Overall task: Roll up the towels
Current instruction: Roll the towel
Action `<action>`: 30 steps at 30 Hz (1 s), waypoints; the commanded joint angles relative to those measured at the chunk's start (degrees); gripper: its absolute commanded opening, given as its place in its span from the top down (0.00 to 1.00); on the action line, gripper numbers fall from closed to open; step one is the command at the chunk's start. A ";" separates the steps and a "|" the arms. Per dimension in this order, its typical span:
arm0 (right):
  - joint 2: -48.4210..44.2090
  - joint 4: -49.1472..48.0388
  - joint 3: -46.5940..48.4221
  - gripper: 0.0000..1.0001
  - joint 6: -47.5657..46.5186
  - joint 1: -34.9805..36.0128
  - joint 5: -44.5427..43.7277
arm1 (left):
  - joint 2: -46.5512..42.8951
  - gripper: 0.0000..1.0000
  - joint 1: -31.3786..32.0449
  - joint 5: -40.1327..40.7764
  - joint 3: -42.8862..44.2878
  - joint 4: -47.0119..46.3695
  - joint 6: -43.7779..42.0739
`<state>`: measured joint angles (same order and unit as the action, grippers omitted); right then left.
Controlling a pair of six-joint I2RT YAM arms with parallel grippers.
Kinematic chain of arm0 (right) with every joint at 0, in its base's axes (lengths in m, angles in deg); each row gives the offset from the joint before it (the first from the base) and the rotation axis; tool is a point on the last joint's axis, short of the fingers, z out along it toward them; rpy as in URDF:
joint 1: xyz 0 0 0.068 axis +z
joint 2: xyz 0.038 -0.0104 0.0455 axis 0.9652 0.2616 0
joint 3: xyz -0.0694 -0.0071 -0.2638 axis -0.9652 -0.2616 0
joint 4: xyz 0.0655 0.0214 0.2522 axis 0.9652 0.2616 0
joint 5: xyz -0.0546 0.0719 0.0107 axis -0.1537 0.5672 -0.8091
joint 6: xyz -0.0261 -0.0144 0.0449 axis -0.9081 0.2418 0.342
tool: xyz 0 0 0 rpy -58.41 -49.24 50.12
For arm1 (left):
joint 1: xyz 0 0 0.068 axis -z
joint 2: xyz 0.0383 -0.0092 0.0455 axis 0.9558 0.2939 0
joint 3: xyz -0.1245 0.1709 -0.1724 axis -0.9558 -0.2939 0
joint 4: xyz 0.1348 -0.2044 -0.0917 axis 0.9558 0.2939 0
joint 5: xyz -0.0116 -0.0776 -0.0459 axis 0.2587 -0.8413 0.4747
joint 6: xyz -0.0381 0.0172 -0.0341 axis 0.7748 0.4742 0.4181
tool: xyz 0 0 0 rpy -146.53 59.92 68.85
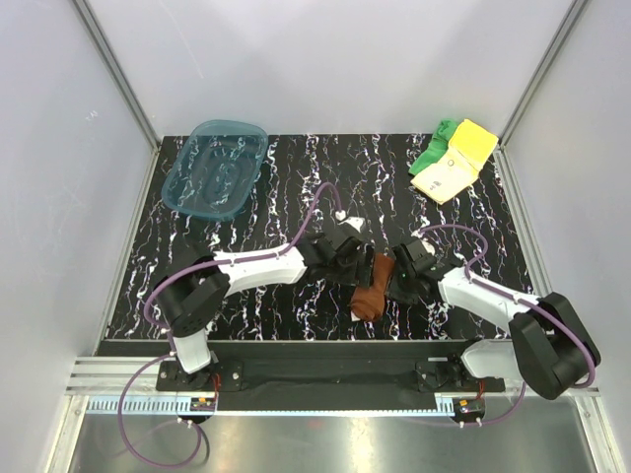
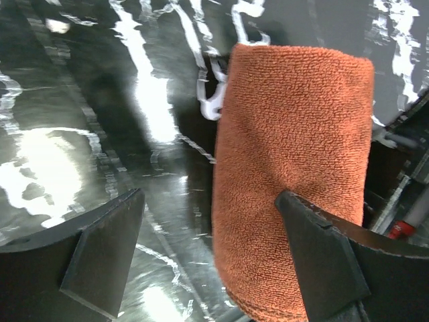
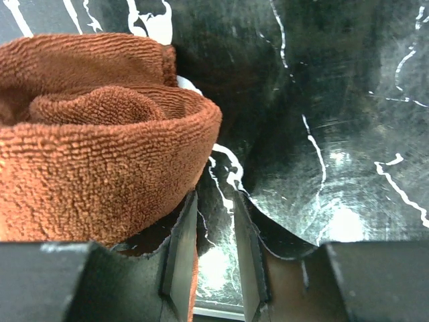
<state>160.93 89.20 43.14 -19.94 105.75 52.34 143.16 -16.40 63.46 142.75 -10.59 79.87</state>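
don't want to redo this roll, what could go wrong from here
The rust-brown towel looks loosely rolled at its end, so it may unroll. The right end effector sits against it and one finger of the open left end effector overlaps it; either could drag it when pulling away.

Black marble-patterned tabletop (image 1: 296,168), pale grey walls (image 1: 325,59), metal corner posts (image 1: 118,74); glossy surface, perhaps overhead lighting reflected

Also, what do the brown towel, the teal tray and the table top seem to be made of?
Brown towel: soft looped terry cloth, matte; the fuzzy pile shows.
Teal tray: probably thin plastic, translucent, glossy.
Table top: glossy black with white veins, marble look, perhaps only printed.
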 commanded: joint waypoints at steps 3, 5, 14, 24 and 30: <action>-1.58 -2.20 -0.92 0.63 1.51 -0.42 0.04 | -1.31 0.12 0.09 -10.00 -5.62 -15.34 2.74; -1.32 -2.73 -1.00 0.63 1.42 -0.42 0.39 | -1.31 0.12 -0.52 -11.22 -9.12 -18.78 3.62; 0.44 -3.61 0.23 0.64 0.81 -0.51 1.45 | -1.05 0.13 -6.50 -11.07 -15.65 -25.05 4.95; 2.02 -2.73 2.86 0.65 0.11 -0.51 1.80 | -5.27 0.10 -12.47 -3.05 -16.18 -16.25 1.61; 3.08 -2.82 3.74 0.66 0.11 -0.42 1.98 | -7.55 0.06 -14.32 -9.54 -18.99 -25.11 -0.60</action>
<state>163.27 87.26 44.54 -19.68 105.47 54.05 138.09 -30.34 56.65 125.22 -30.46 81.55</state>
